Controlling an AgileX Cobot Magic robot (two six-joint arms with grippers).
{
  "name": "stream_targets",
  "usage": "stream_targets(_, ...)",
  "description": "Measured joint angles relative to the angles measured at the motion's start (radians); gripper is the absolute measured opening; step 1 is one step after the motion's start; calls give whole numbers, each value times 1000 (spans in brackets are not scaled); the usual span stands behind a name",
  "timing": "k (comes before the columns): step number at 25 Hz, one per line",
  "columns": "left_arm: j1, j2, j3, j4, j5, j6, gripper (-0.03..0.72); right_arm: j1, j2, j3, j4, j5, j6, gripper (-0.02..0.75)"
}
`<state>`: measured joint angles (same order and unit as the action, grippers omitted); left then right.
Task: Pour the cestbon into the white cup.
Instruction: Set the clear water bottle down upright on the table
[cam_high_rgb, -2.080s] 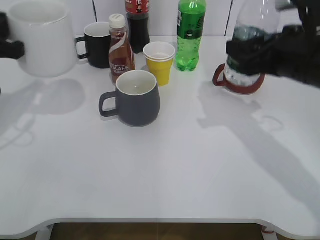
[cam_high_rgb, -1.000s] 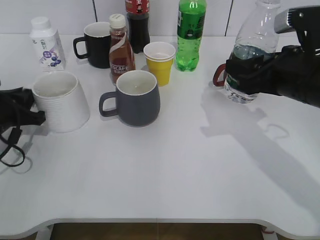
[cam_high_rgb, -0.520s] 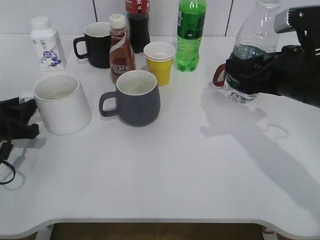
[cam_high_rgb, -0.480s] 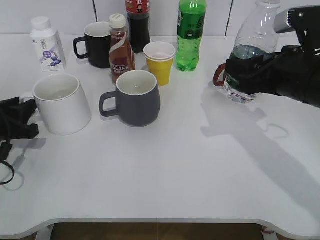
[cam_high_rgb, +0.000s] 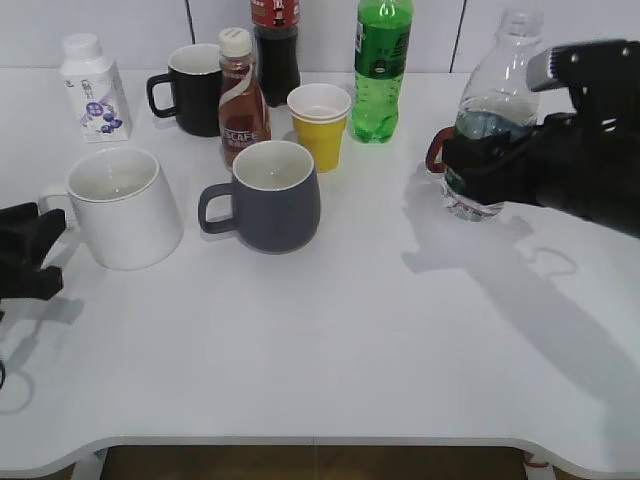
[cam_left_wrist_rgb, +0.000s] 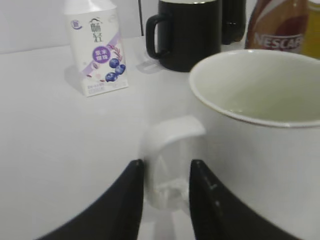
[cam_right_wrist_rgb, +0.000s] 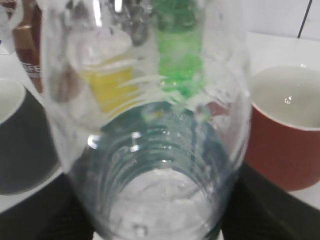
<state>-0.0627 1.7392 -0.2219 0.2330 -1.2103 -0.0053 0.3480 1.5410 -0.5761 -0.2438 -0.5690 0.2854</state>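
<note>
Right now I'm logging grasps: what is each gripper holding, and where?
The right gripper grips the cestbon around its labelled middle. The left gripper holds nothing, part open just clear of the white cup's handle.

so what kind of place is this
Probably a lab or test bench set up for robot trials, not a kitchen: a bare white table against a white panelled wall, with an odd mix of mugs and drink bottles lined up, such as the green bottle.

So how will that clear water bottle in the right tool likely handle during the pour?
The cestbon has thin ribbed clear walls, so it probably flexes under the right tool. It looks only partly filled, so likely light. With no cap visible, tilting would probably spill at once.
</note>
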Motion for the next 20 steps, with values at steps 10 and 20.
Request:
stream_targets(10, 0, -112, 102, 4, 0, -33, 241, -7, 234, -1, -4, -169, -67, 460)
stream_targets(20, 0, -191, 104, 8, 1, -37, 241, -7, 233, 37, -33, -256, -117, 608)
